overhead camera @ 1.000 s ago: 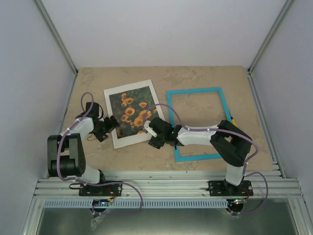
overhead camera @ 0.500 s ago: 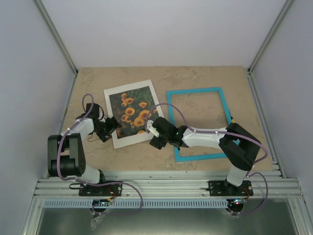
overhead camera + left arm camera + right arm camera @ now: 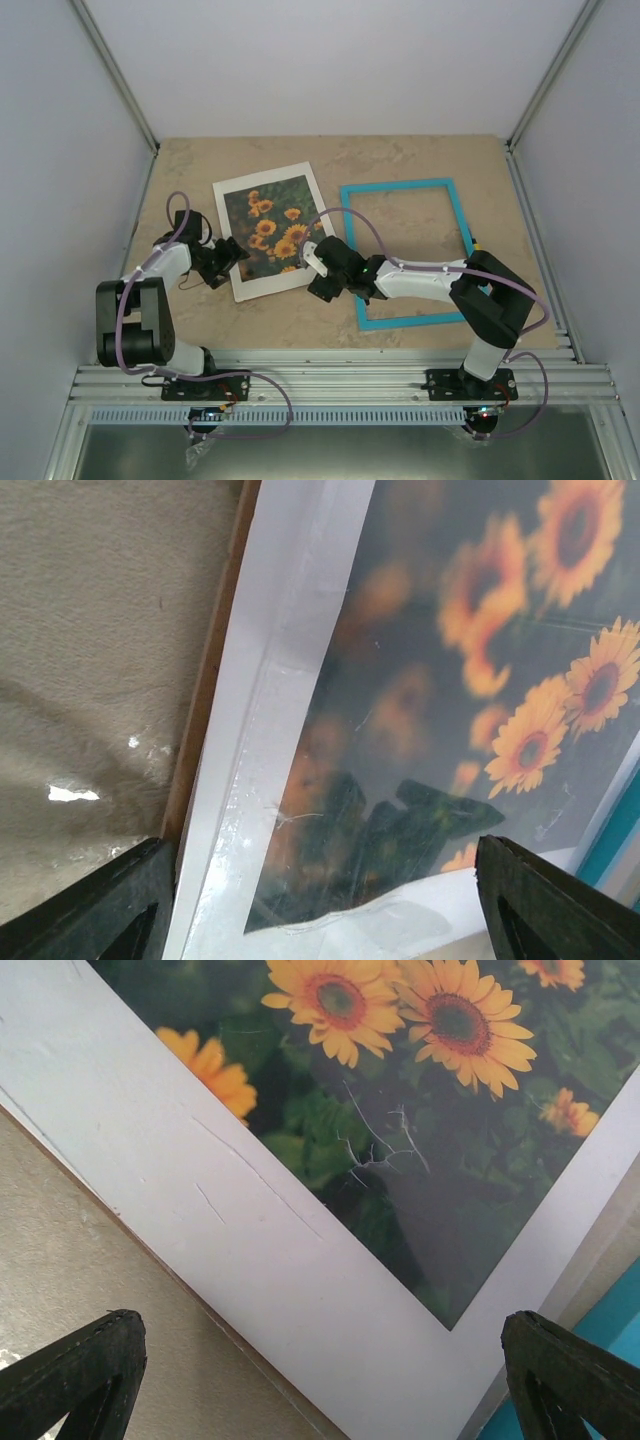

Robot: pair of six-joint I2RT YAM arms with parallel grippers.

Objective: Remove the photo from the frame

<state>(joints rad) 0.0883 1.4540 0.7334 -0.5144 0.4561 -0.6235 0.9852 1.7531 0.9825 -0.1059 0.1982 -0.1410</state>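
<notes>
Left of frame [image 3: 395,185], photo [image 3: 268,230] lies flat, unframed.

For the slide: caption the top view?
Open left gripper and right gripper flank the photo, lying beside the empty frame.

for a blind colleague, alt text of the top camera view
A sunflower photo lies on the table left of an empty turquoise frame. The left tool is at the photo's left edge, the right tool at its near right corner.
</notes>
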